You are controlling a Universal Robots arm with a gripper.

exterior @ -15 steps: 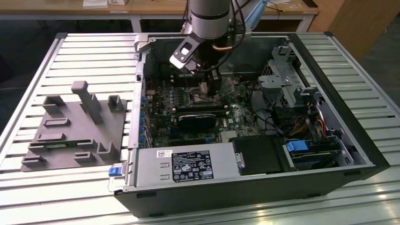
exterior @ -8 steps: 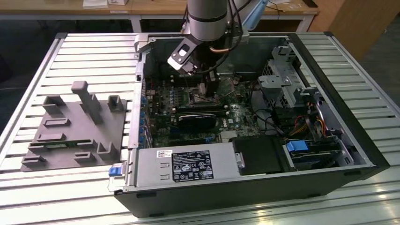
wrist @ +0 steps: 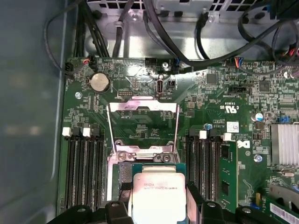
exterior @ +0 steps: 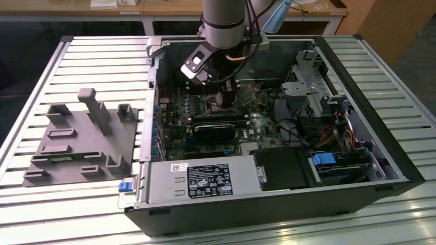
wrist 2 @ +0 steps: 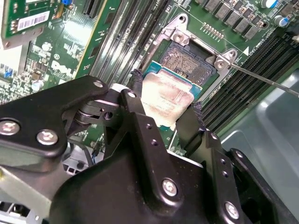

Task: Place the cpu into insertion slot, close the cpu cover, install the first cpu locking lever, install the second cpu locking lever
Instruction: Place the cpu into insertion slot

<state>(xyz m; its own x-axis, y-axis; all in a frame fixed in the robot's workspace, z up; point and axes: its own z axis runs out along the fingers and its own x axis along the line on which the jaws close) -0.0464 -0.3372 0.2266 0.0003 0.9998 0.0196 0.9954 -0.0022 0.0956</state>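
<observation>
While the gripper (wrist 2: 164, 106) pinches it by two edges, cpu (wrist 2: 163, 93), square, silver-grey lid, green rim, hangs just above open insertion slot (wrist 2: 189, 58), cpu cover (wrist: 140, 106) flipped up

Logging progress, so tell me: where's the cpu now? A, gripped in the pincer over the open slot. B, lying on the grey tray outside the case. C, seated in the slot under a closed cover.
A: the pincer holds the cpu over the bare slot, cover open.
</observation>
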